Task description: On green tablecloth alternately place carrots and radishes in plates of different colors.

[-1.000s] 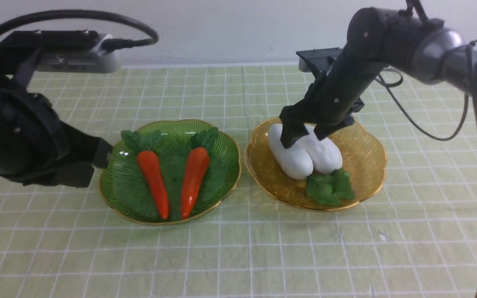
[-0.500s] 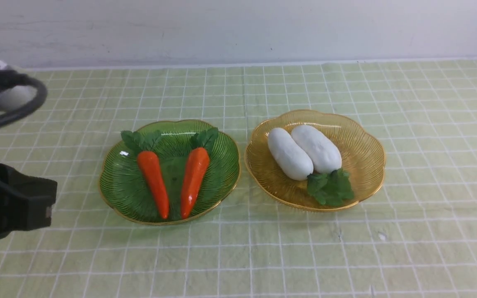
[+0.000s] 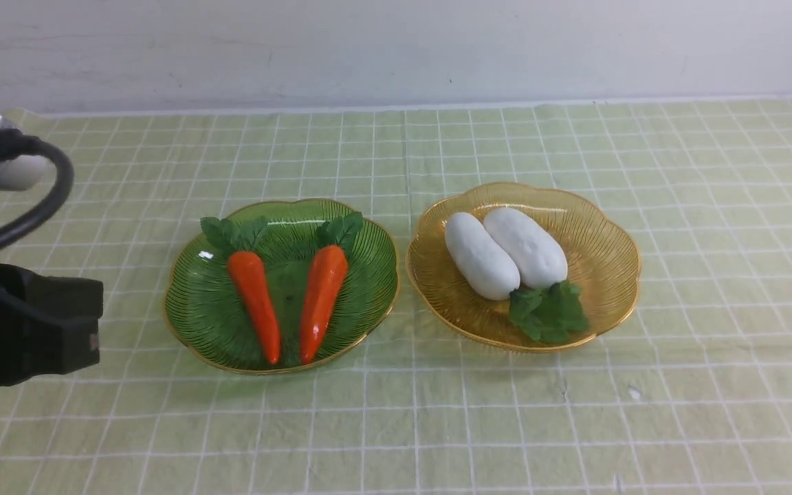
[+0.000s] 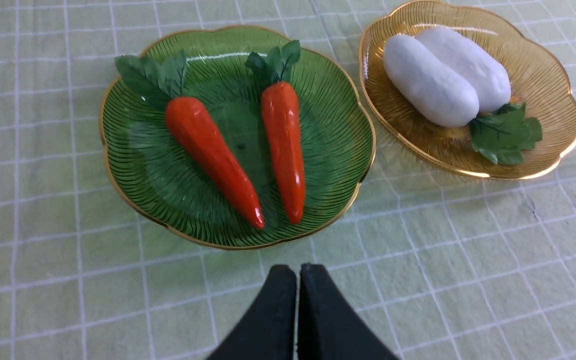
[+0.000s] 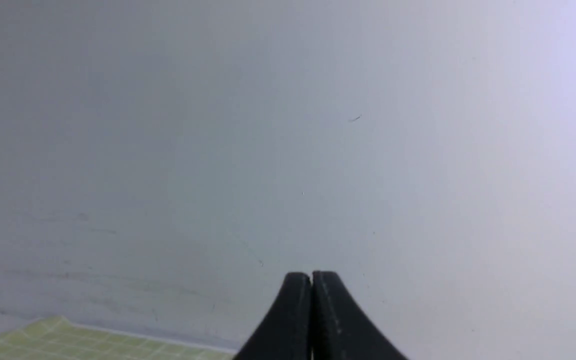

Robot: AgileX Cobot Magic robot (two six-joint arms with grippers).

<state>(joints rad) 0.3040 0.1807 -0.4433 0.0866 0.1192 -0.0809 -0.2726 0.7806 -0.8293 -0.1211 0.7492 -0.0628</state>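
Two orange carrots lie side by side in the green plate on the green tablecloth. Two white radishes rest together in the amber plate to its right. In the left wrist view the carrots and radishes show again, and my left gripper is shut and empty, short of the green plate's near rim. My right gripper is shut with nothing in it and faces the bare wall; it is out of the front view.
The left arm's black body and its cable stand at the far left edge of the front view. A pale wall runs behind the cloth.
One second ago the right gripper stood open over the radishes in the amber plate. It has left the front view and shut. The left arm has drawn back to the left edge.
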